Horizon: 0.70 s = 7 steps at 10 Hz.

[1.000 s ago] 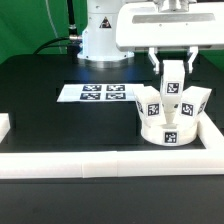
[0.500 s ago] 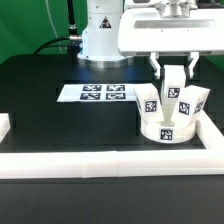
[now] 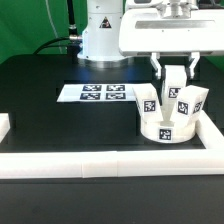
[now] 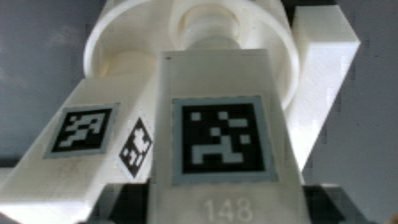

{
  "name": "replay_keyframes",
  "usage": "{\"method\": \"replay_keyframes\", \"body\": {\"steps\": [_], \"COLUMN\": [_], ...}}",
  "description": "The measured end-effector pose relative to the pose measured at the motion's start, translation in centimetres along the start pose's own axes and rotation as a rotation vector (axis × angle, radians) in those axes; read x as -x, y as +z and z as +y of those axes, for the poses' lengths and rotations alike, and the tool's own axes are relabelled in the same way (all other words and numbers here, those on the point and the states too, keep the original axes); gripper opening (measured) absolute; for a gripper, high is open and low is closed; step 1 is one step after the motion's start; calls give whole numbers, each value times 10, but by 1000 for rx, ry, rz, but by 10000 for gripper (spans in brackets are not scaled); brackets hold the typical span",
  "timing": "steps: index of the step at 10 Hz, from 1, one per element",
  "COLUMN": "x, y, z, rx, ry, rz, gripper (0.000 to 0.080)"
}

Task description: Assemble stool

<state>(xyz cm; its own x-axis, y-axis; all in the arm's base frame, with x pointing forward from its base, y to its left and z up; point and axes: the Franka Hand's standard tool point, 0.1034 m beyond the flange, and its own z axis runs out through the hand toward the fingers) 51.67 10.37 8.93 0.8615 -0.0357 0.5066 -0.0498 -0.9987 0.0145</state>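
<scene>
Black worktop [image 3: 60, 125]: claw [image 3: 175, 78] straddles a stool [image 3: 168, 118] leg, grip uncertain; lifting skewed could jar it loose

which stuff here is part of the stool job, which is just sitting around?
Job:
- round seat
- three legs standing up from it, middle leg between the tool's fingers

Not part of it:
- marker board
- white border rails

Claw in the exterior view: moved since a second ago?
Hardly. The claw has stayed at about the same height against the marker board and still sits on the middle leg of the stool, jaws still partly open.
</scene>
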Motion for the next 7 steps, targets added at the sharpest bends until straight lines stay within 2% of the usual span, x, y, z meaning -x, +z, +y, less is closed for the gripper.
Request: {"method": "replay_keyframes", "body": {"steps": [1, 2, 3, 5, 7], "x": [2, 3, -1, -3, -21], "y": [1, 1, -2, -3, -11], "z": [0, 0, -1, 0, 3], "rx": [0, 0, -7, -9, -26], "ry": [0, -1, 1, 3, 14], "rz": [-7, -19, -38, -53, -97], "gripper": [415, 548, 628, 643, 649]}}
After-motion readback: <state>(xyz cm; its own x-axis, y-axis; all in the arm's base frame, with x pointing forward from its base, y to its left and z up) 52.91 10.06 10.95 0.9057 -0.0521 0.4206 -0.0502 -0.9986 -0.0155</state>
